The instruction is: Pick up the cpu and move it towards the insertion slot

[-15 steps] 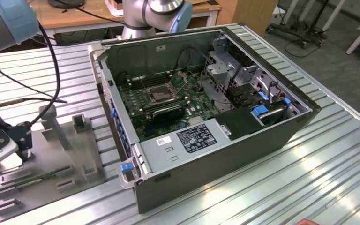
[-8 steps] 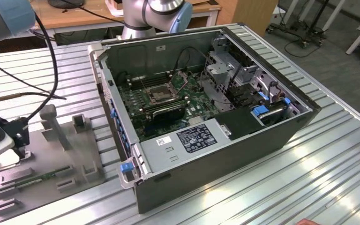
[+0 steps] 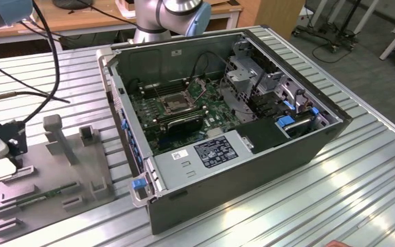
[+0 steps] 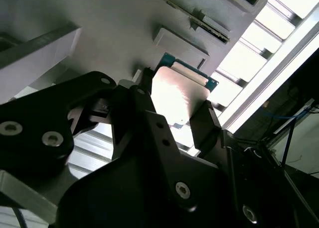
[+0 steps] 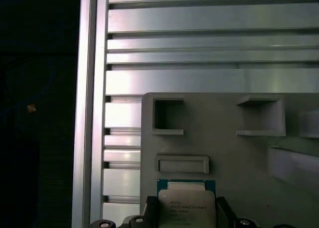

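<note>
The cpu (image 4: 182, 91), a small flat square chip with a shiny silver metal top and a thin green rim, is pinched between the two black fingers (image 4: 205, 122) of the dark end effector (image 4: 177, 103), one finger against each opposite edge. It is over the grey plate at the edge of the surface on the exterior view's left. Whether it touches the plate cannot be told.

The surface (image 3: 362, 195), made of ribbed silver aluminium slats, carries everything. A large black computer case (image 3: 252, 170) lies across its middle with its open side up. Inside the case is a green circuit board (image 3: 149, 110). The insertion slot (image 3: 173, 103), a square socket with a silver metal frame and dark centre, is set in the board, well apart from the cpu. The flat grey fixture plate (image 3: 36, 177) lies just beside the case. Upright grey posts (image 3: 55, 136) stand on it. In the first wrist view the chip is just beside a shallow rectangular recess (image 5: 182, 164) in that plate.
</note>
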Motion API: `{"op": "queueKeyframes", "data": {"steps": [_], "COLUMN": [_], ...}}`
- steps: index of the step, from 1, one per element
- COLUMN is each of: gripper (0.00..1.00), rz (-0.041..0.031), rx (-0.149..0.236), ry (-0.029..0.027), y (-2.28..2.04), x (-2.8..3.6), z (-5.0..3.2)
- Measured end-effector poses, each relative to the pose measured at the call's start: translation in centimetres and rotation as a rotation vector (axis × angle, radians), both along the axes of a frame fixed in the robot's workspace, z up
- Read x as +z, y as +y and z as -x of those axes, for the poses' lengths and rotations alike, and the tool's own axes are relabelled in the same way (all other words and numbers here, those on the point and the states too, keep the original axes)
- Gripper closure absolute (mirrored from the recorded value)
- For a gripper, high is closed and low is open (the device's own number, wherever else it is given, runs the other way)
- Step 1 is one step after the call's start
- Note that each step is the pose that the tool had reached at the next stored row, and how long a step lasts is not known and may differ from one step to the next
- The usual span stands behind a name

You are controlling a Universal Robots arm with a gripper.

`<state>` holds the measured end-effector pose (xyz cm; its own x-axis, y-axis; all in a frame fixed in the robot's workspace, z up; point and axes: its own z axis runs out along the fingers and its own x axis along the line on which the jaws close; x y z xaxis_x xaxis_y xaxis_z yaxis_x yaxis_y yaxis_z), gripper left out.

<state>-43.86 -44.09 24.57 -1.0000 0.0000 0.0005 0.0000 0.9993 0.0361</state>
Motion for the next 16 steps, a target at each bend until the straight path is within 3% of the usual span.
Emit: {"op": "queueKeyframes", "data": {"steps": [16], "gripper": [0.46], "rz": [0.0000], "rx": [0.000], "ry": [-0.0019], "y": [0.00], "x": [3.96], "z": [0.00]}}
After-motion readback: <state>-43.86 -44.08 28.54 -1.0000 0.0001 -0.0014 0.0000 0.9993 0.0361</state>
